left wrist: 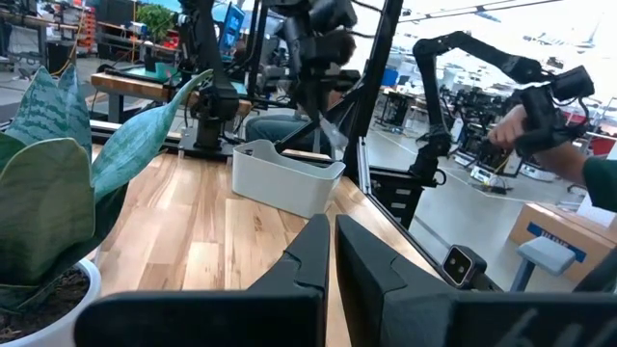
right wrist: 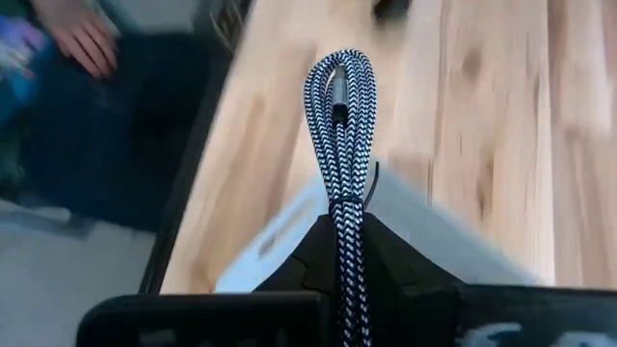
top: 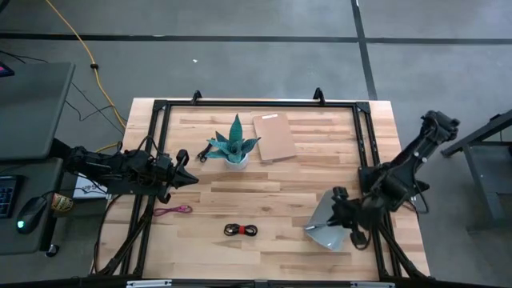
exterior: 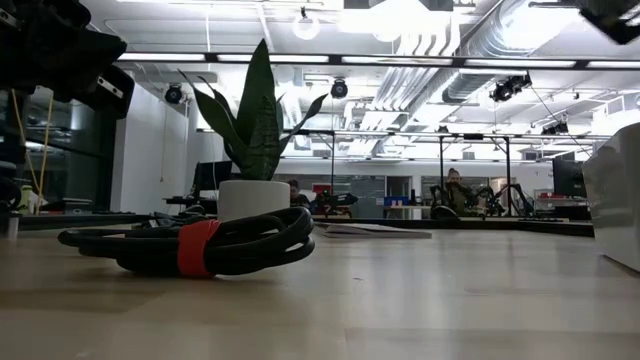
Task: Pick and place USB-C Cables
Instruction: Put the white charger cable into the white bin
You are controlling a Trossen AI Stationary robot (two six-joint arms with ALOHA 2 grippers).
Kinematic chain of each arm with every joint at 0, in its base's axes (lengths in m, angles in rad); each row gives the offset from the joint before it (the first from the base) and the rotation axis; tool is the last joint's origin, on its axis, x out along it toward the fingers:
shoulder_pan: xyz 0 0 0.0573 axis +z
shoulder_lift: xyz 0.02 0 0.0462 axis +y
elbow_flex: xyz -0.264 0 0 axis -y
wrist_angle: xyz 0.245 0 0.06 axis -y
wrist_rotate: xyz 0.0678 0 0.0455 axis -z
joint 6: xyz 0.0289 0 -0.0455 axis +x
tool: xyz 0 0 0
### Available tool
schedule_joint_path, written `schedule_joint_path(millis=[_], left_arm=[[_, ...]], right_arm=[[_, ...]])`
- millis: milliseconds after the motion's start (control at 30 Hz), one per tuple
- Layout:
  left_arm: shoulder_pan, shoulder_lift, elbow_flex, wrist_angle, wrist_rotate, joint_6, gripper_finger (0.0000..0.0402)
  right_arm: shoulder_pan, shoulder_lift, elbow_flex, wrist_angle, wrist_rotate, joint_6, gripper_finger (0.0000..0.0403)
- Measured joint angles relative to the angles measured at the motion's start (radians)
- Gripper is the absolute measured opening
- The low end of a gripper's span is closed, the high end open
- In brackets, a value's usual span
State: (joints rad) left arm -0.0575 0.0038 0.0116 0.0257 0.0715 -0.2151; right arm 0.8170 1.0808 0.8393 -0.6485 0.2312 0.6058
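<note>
My right gripper point(right wrist: 345, 220) is shut on the silver-grey braided USB-C cable point(right wrist: 337, 106) and hovers over the grey tray point(right wrist: 280, 241) near the table's right near corner point(top: 324, 234). The red-and-black cable point(top: 241, 230) lies flat on the table toward the near edge and shows left of centre in the low view point(exterior: 200, 245). The pink-magenta cable point(top: 174, 210) lies left of it. My left gripper point(left wrist: 333, 253) is shut and empty, at the table's left side point(top: 189, 178) beside the potted plant point(top: 234, 146). The black cable lies just left of the plant. My right gripper pinches the silver-grey cable bundle between its two fingers point(right wrist: 386, 253), which lie along the bundle. The bundle's looped end point(right wrist: 339, 72) sticks out well beyond the fingertips. The cable is lifted clear, above the tray's rim point(right wrist: 289, 226).
A brown flat board point(top: 274, 136) lies near the far edge, right of the plant. A black frame point(top: 360, 136) runs around the table. A yellow cord point(top: 84, 48) lies on the floor beyond. A person's hand point(right wrist: 82, 39) shows off the table's edge.
</note>
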Motion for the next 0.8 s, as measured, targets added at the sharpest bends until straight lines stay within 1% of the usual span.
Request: schedule_joint_path(millis=[100,200,300,367,467,567,633,800], left_arm=[[0.0,0.0,0.0,0.0,0.0,-0.001,0.0003],[0.0,0.0,0.0,0.0,0.0,-0.001,0.0003],[0.0,0.0,0.0,0.0,0.0,0.0,0.0003],[0.0,0.0,0.0,0.0,0.0,-0.001,0.0003],[0.0,0.0,0.0,0.0,0.0,0.0,0.0003],[0.0,0.0,0.0,0.0,0.0,0.0,0.0003],[0.0,0.0,0.0,0.0,0.0,-0.001,0.0003],[0.0,0.0,0.0,0.0,0.0,-0.001,0.0003]], right_arm=[[0.036,0.03,0.026,-0.08,0.0,0.101,0.0005],[0.057,0.036,0.015,-0.111,-0.005,0.169,0.0005],[0.056,0.038,-0.02,-0.161,-0.06,0.243,0.0007],[0.055,0.037,-0.042,-0.183,-0.08,0.27,0.0008],[0.051,0.037,-0.079,-0.176,-0.084,0.263,0.0009],[0.037,0.037,-0.116,-0.152,-0.117,0.245,0.0007],[0.026,0.037,-0.143,-0.132,-0.142,0.215,0.0007],[-0.016,0.037,-0.214,-0.022,-0.148,0.106,0.0007]])
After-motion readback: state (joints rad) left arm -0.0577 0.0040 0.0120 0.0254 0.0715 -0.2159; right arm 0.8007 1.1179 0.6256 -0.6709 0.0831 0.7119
